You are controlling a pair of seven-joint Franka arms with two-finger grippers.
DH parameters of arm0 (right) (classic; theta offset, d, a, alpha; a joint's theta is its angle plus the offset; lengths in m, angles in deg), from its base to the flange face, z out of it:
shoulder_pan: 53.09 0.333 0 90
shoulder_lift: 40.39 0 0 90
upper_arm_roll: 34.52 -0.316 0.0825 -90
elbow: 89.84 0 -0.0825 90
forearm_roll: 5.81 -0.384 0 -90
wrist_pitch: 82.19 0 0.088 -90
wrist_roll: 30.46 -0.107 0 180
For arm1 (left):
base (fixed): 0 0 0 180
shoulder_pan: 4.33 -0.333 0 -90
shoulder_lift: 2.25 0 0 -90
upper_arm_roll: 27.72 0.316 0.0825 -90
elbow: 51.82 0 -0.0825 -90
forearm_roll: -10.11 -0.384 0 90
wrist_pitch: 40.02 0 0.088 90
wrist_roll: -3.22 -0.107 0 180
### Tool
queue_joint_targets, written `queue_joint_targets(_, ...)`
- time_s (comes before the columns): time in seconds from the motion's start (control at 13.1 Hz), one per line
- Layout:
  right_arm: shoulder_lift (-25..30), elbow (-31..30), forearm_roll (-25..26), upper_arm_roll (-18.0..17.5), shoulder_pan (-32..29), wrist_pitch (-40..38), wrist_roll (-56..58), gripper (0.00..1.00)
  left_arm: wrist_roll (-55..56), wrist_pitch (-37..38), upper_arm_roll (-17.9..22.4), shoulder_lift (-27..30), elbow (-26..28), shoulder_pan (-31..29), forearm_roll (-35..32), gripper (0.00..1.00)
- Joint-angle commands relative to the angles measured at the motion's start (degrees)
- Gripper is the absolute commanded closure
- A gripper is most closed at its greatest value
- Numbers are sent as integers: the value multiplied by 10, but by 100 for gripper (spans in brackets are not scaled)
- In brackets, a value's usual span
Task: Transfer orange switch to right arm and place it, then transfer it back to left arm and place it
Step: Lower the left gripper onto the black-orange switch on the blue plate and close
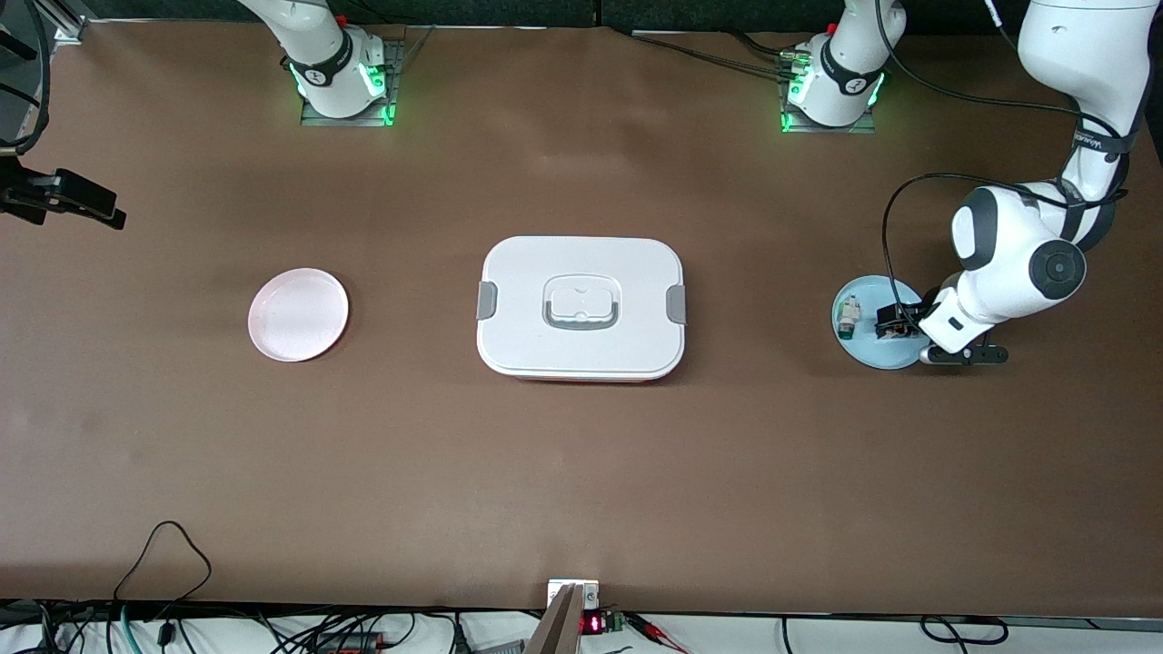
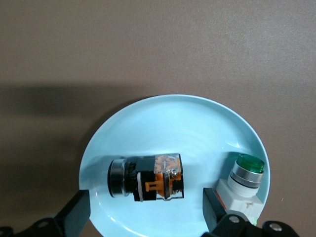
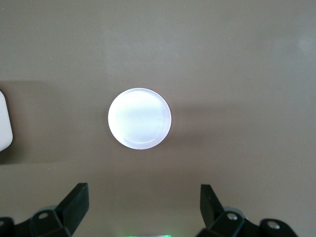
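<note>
Left wrist view: orange switch [image 2: 146, 177] lies between the left tool's [image 2: 143, 210] spread fingers.

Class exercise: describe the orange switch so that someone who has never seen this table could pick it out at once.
Find the large white box mid-table, then the light blue plate toward the left arm's end, under the open left gripper. Two parts lie on it: the orange switch is the black one with orange markings; its neighbour, the white component, has a green end.

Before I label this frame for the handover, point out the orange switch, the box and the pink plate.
orange switch [image 2: 148, 177]: left wrist view, on its black and orange body.
box [image 1: 580, 263]: front view, on the white lid above the handle recess.
pink plate [image 1: 298, 314]: front view, on its bare centre.
</note>
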Motion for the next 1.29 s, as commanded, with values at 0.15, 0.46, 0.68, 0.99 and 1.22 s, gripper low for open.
queue_joint_targets(0.15, 0, 11, 6, 0, 1, -16, 8, 0, -8, -24, -4, -13, 2, -4, -10, 0)
queue_joint_targets(0.46, 0, 11, 6, 0, 1, -16, 8, 0, -8, -34, -4, -23, 2, -5, -10, 0)
queue_joint_targets(0.68, -1, 11, 6, 0, 1, -15, 7, 0, -8, -38, -5, -32, 3, -13, -9, 0)
queue_joint_targets(0.99, 0, 11, 5, -1, 4, -14, 7, 0, -9, -35, -6, -34, 3, -13, -9, 7)
queue_joint_targets(1.22, 0, 12, 5, -3, 6, -13, 7, 0, -11, -24, -7, -34, 3, -13, -9, 38)
